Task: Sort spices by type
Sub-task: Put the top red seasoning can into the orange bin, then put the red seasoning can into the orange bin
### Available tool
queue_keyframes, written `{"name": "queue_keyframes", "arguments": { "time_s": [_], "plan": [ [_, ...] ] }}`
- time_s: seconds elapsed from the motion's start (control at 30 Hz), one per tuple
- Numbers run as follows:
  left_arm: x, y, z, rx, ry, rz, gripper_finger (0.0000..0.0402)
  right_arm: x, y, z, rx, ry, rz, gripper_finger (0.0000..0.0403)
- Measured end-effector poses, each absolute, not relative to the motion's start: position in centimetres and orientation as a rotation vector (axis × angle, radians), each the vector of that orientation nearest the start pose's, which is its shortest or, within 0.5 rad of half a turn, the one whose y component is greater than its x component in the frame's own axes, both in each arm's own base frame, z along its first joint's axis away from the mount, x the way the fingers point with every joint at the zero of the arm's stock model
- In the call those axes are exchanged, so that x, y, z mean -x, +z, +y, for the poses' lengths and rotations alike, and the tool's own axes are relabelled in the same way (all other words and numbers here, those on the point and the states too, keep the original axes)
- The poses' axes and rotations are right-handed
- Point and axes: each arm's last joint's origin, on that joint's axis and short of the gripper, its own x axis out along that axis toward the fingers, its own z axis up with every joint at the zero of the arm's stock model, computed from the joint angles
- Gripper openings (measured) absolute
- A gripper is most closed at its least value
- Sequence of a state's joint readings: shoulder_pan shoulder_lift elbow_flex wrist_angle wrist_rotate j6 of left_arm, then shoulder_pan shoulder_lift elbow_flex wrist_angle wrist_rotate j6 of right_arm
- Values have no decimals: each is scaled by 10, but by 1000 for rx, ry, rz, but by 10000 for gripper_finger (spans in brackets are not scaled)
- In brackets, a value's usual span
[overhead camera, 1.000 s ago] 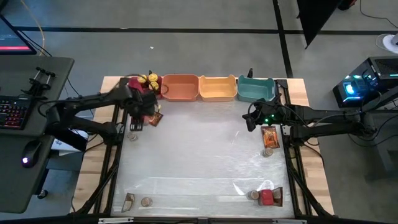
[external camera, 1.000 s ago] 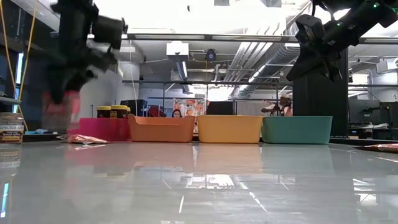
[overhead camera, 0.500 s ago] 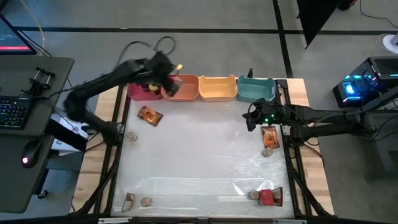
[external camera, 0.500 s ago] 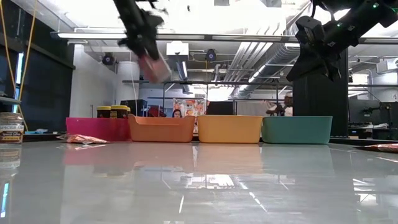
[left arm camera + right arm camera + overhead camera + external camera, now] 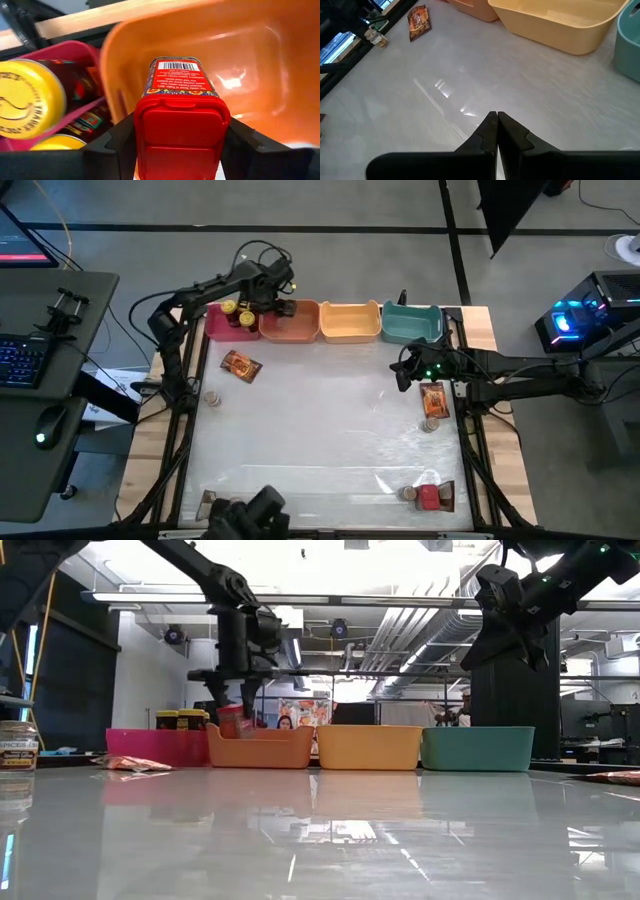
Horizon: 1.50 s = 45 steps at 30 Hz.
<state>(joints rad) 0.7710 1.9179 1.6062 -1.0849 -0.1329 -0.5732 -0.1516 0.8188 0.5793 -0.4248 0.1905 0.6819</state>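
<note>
Red spice box sits clamped in the left gripper, hanging over the orange bin at about eleven o'clock on the table (yellow-lidded jars fill the pink bin alongside). Right gripper waits pinched together at three o'clock.

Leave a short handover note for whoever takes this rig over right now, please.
Left gripper is shut on a red box over the orange bin, not yet released.
Right gripper is shut and empty, waiting above the table's right side.
Done: yellow-lidded jars sit in the pink bin.
Left: foil packets, small jars and another red box remain on the table.
</note>
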Motion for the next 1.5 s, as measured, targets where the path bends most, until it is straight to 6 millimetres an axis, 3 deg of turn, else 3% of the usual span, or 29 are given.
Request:
{"name": "queue_keyframes", "arguments": {
  "time_s": [0.47, 0.7, 1.0, 1.13, 1.3, 1.4, 1.5],
  "plan": [
    [-261, 238, 282, 971, 1251, 1005, 184, -165, 237, -31, -660, -551, 522, 0],
    [-260, 237, 285, 975, 1271, 996, 247, -165, 237, -31, -660, -551, 522, 0],
    [-262, 242, 288, 976, 1272, 949, 254, -165, 237, -31, -660, -551, 522, 0],
    [-265, 264, 290, 937, 1230, 891, 255, -165, 238, -31, -656, -548, 518, 0],
    [-265, 319, 282, 847, 1150, 752, 255, -167, 247, -30, -616, -466, 487, 0],
    [-266, 353, 258, 729, 1055, 701, 255, -170, 264, -28, -599, -337, 471, 0],
    [-268, 385, 217, 558, 898, 690, 256, -175, 285, -22, -646, -141, 454, 0]
  ]
}}
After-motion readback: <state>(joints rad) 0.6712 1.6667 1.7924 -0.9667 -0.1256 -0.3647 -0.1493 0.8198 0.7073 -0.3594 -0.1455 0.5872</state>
